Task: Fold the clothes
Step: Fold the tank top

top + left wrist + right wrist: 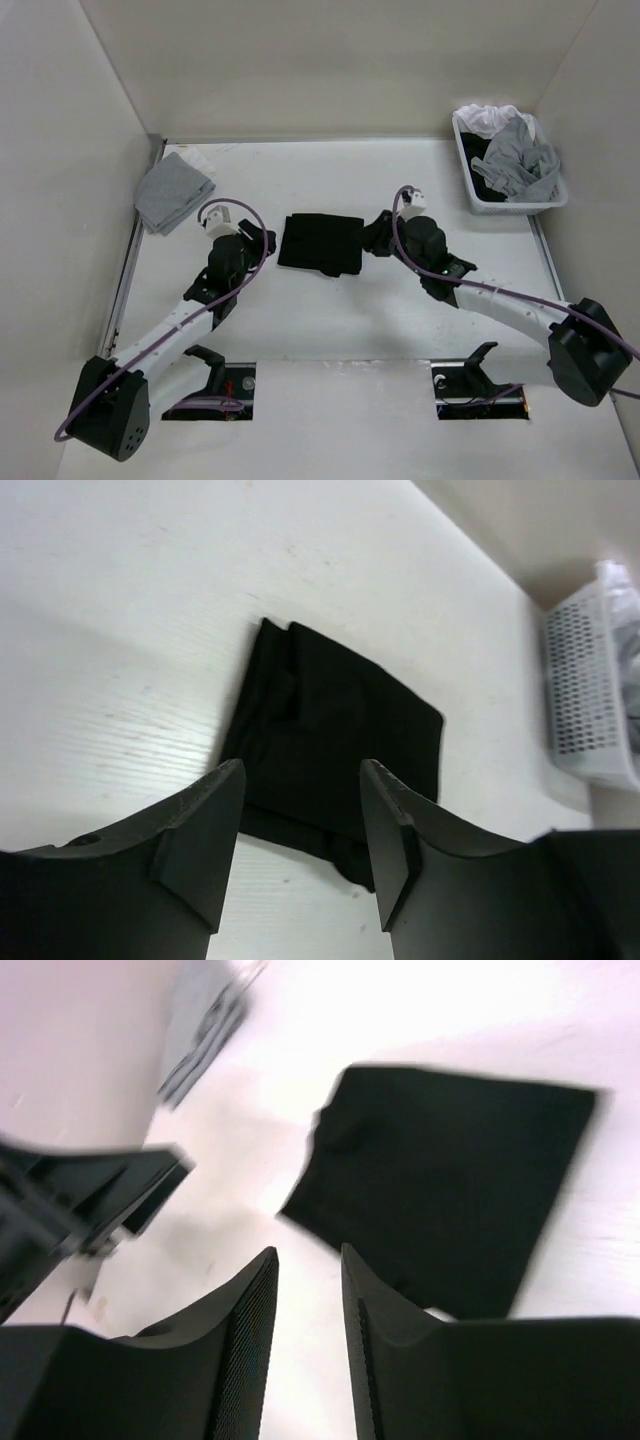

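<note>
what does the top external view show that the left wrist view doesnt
Only top external: the left arm and right arm whole, the right claw at the right edge of the black T-shirt, and the folded grey cloth by the left wall. Only left wrist: the left claw up close, jaws apart with nothing between them, pointed at the T-shirt. Both: the T-shirt lying folded on the table, and the white basket at the far right.
</note>
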`<state>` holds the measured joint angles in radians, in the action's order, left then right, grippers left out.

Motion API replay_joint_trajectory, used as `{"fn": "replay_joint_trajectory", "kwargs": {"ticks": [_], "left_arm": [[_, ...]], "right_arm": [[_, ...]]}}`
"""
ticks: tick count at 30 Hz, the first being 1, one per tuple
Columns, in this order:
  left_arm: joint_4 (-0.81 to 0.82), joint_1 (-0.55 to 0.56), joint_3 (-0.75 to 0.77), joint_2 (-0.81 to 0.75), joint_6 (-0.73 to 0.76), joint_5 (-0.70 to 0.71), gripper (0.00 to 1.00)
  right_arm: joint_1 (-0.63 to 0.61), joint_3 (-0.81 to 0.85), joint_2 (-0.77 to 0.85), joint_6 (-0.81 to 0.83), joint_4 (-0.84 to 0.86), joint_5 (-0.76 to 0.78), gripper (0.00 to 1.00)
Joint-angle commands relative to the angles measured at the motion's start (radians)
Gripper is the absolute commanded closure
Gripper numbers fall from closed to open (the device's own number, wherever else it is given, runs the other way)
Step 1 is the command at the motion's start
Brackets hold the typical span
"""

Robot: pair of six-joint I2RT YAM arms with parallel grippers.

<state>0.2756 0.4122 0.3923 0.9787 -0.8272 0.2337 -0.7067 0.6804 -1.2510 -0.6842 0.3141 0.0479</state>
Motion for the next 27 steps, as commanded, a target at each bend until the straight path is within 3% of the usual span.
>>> {"fn": "replay_joint_trajectory", "kwargs": {"ticks": [1, 5, 11, 16, 23, 27], "left_arm": [[-0.157, -0.022, 0.049, -0.055, 0.095, 0.094, 0.51], [-0.269, -0.043, 0.082, -0.078, 0.105, 0.108, 0.46], [-0.38, -0.065, 0.155, 0.035, 0.092, 0.092, 0.44], [-0.369, -0.045, 0.189, 0.084, 0.076, 0.095, 0.44], [-0.339, -0.014, 0.221, 0.176, 0.089, 0.09, 0.44], [-0.32, -0.008, 0.229, 0.199, 0.103, 0.088, 0.46]], "right_arm": [[0.043, -0.039, 0.047, 0.043, -0.006, 0.15, 0.7], [0.086, -0.048, 0.05, 0.031, -0.117, 0.285, 0.9], [0.063, 0.027, -0.054, 0.032, -0.262, 0.418, 0.93], [0.037, 0.021, -0.009, 0.055, -0.254, 0.484, 1.0], [0.115, -0.012, 0.01, 0.066, -0.264, 0.454, 1.0], [0.114, 0.001, -0.037, 0.071, -0.259, 0.452, 0.77]]}}
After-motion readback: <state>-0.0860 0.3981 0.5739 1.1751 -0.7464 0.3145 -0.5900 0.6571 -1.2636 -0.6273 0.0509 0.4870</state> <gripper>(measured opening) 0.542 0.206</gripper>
